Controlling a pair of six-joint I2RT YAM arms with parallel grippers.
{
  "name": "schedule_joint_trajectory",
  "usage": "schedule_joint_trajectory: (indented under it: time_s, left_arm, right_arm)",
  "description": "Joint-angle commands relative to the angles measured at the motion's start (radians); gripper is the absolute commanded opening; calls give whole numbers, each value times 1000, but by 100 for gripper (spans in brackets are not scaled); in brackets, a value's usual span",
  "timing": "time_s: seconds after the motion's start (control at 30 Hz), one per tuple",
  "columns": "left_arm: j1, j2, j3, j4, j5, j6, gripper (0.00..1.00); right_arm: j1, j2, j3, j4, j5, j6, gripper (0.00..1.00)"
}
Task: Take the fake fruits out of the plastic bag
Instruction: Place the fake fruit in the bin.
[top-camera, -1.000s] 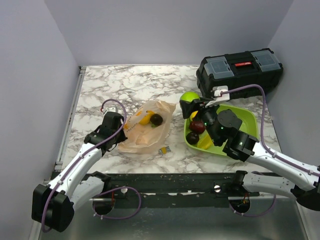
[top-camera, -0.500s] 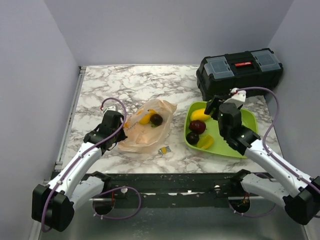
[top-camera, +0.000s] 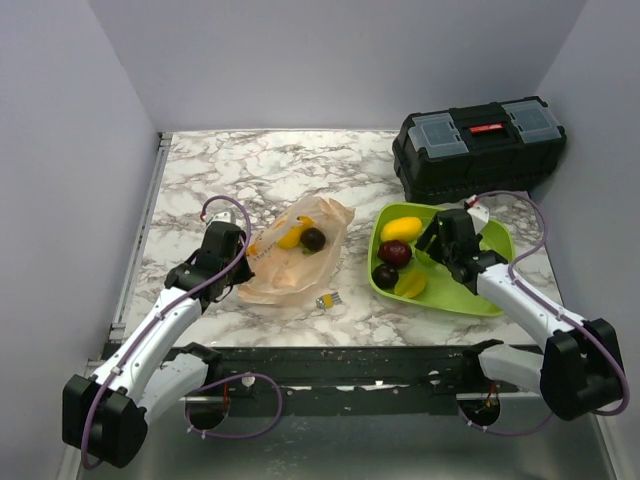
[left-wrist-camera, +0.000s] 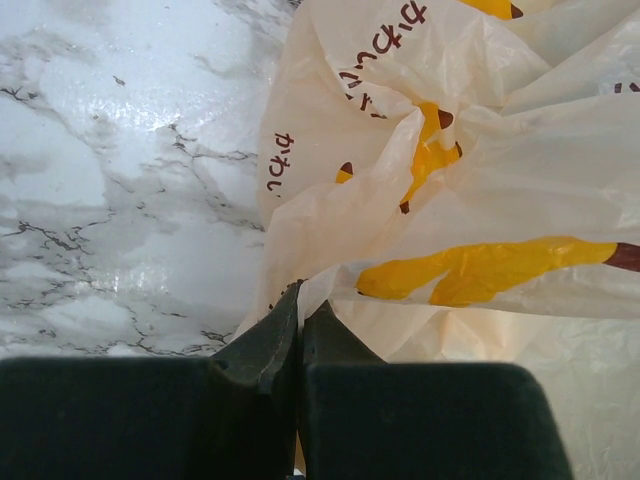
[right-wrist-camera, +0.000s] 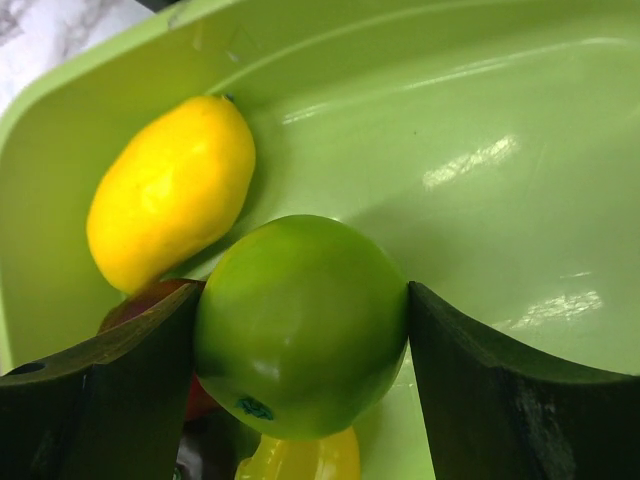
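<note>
The peach plastic bag (top-camera: 290, 272) lies on the marble with its left edge raised, with a yellow fruit (top-camera: 292, 236) and a dark round fruit (top-camera: 313, 239) at its open far end. My left gripper (top-camera: 243, 263) is shut on the bag's near-left edge, and the wrist view shows the film (left-wrist-camera: 430, 200) pinched between the fingertips (left-wrist-camera: 298, 305). My right gripper (top-camera: 437, 240) is low inside the lime-green tray (top-camera: 496, 246). It is shut on the green apple (right-wrist-camera: 300, 320), with both fingers touching its sides. A yellow oval fruit (right-wrist-camera: 170, 190) lies beside it in the tray (right-wrist-camera: 480, 120).
The tray also holds a yellow oval fruit (top-camera: 401, 229), a dark red fruit (top-camera: 395, 252), a dark round one (top-camera: 385, 276) and another yellow one (top-camera: 411, 284). A small yellow-and-grey clip (top-camera: 331, 300) lies near the bag. A black toolbox (top-camera: 480, 145) stands behind the tray.
My right gripper has carried the green apple from the tray's far-left corner to over the tray and down into it. The left gripper and bag have not moved.
</note>
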Motion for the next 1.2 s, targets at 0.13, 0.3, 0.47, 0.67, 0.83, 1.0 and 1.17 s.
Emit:
schedule_joint_trajectory:
  time_s: [0.13,0.3,0.47,0.67,0.83,1.0,1.17]
  left_arm:
    - [7,-47,-4,20,104,-1,2]
    - [7,-46,-14,28,124,-10,2]
    - [7,-47,-15,30,128,-10,2]
    - [7,-46,-13,33,132,-10,2]
    - [7,-44,-16,36,136,-10,2]
    - [7,-46,-20,41,141,-9,2]
    - [7,-47,-26,54,169,-3,2]
  right_arm:
    - [-18,91,-10,39,-97,34,10]
    - [-19,104,-23,62,-98,30,14]
    - [-18,119,-35,72,-95,28,28]
    - [-19,114,-47,83,-96,27,53]
    - [-20,106,-46,83,-95,11,83]
    - [-19,72,-24,56,-88,-16,100]
    - [-19,10,32,1,-81,-54,100]
